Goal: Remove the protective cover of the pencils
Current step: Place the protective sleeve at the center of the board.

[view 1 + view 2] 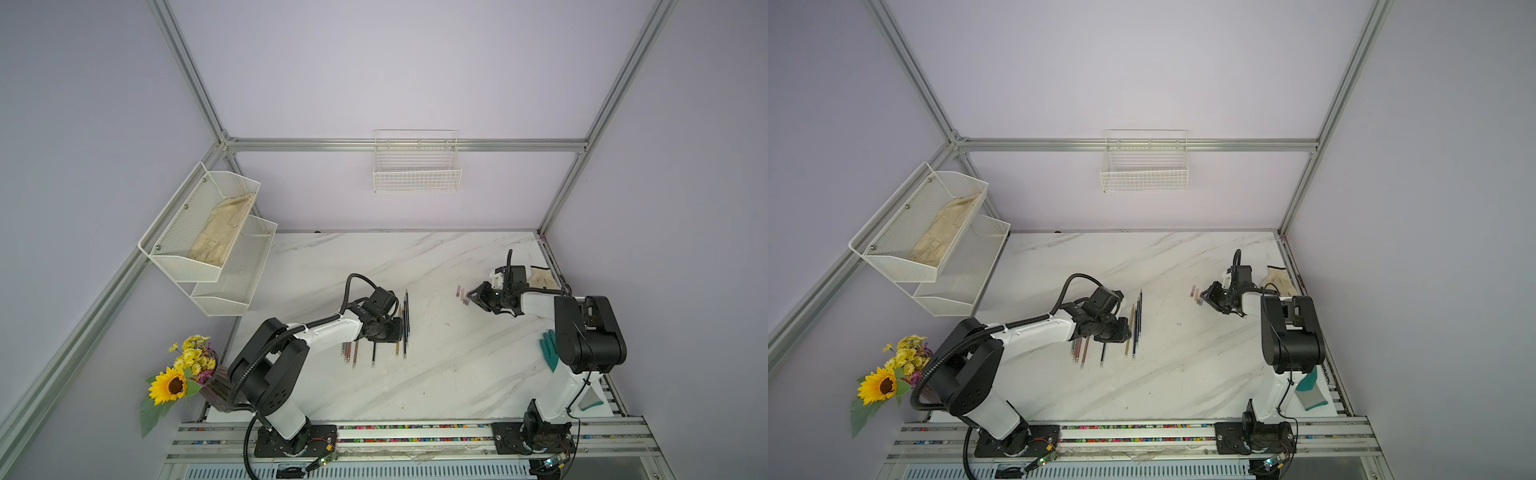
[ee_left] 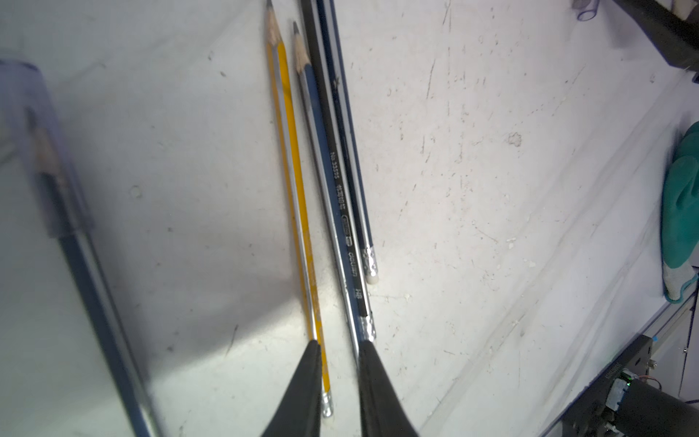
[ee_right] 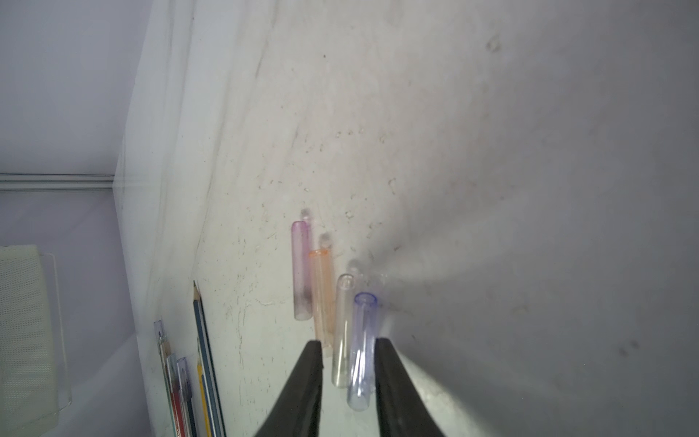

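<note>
- By the front edge on the right, a green glove [image 1: 549, 350] lies partly hidden behind the right arm. A wide backward swing of that elbow could, I judge, drag it along.
- Left of centre, the pencils [image 2: 317, 151] lie in a rough row with tips toward the far edge. The bare ones lie side by side, and the capped ones [image 1: 347, 353] sit nearer the left edge, partly under the left arm.
- The left gripper [image 2: 340, 344] hangs low over the bare ones with its jaws nearly together. A blue-grey pencil's rear end runs into the narrow gap, and I cannot tell whether it is pinched. Lifting away askew could scatter the neighbours lying against it.
- One capped pencil [image 2: 49, 170] shows blurred in the left wrist view, and its height is unclear.
- Toward the right edge, four removed caps [image 3: 323, 295] lie in a row. The right gripper [image 3: 350, 342] is spread astride the blue-tinted cap [image 3: 362, 333], which seems to rest on the surface.
- These round tubes roll, so a finger brushing one on retreat could break the row or send a cap toward the edge.
- The strip between pencils and caps is bare, as is the far half. A beige glove [image 1: 544, 279] sits by the far right edge.
</note>
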